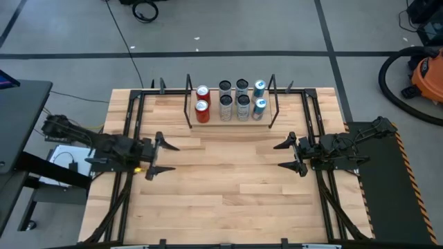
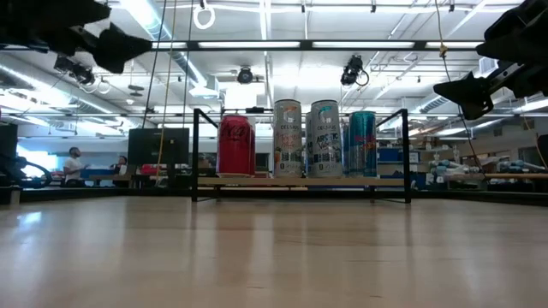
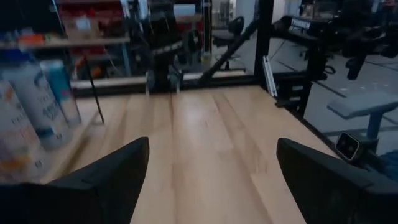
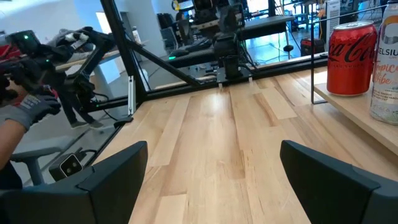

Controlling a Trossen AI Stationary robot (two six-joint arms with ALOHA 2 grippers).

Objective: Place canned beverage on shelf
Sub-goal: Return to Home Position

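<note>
on the shelf (image 2: 300, 181), at the far edge of the table (image 1: 228, 200), eight upright cans (image 1: 243, 106) in two rows of four. at the shelf's left end two red cans (image 1: 202, 111), one behind the other; in its middle four silver cans (image 1: 225, 106), two by two; at its right end two blue cans (image 1: 259, 106), one behind the other. all between the shelf's two black rod frames (image 1: 189, 104), neighbours close side by side. from the front at board level: one red, two silver, one blue, each straight on the light wood.

left gripper (image 1: 160, 158) in front of the shelf and out past its left end, well apart from it, raised above the table, fingers (image 3: 118, 180) spread wide, tips turned toward the shelf's midline. right gripper (image 1: 280, 156) in front of the shelf, just past its right end, well apart from it, raised as well, fingers (image 4: 118, 180) spread wide, facing the left gripper. clear of the cans, both.
</note>
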